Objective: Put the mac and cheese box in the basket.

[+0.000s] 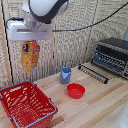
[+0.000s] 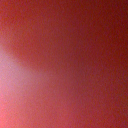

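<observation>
In the exterior view my white gripping tool hangs high at the left, shut on the top of the orange-yellow mac and cheese carton. The carton dangles upright in the air, well above the table. Below it and slightly toward the exterior view's left sits the container, a red mesh basket with grey-blue handles, with nothing visible inside. The fingertips are hidden behind the carton's top. The wrist view is filled with a blurred red-pink surface and shows no shapes.
A blue cup and a small red bowl stand on the wooden table right of the basket. A toaster oven with its door folded down sits at the back right. A wicker screen lines the back.
</observation>
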